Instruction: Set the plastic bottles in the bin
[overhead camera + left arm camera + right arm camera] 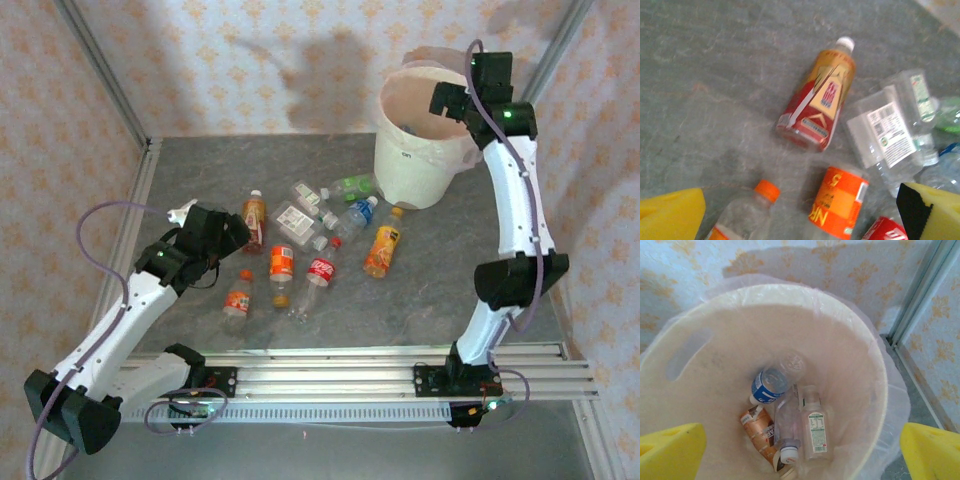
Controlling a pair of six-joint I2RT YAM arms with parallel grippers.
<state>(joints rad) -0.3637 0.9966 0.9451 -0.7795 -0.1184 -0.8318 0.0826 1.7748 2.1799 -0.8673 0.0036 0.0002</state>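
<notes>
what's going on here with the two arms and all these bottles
Two robot arms are clearing plastic bottles into a lined white bin. The right fingers hang open over the bin, which has a few bottles inside. The left fingers are open above the bottles lying on the table, holding nothing.

Pale pink wallpaper [230,60] with orange floral motifs is covering the far and side walls. A grey, mottled surface [200,175] is spanning the enclosure, looking matte and evenly lit. Metal posts are rising at the far left corner [105,70] and the far right corner [560,40]. A slotted aluminium rail [340,375] is running along the near edge. Soft shadows [330,75] are falling across the far wall.
</notes>
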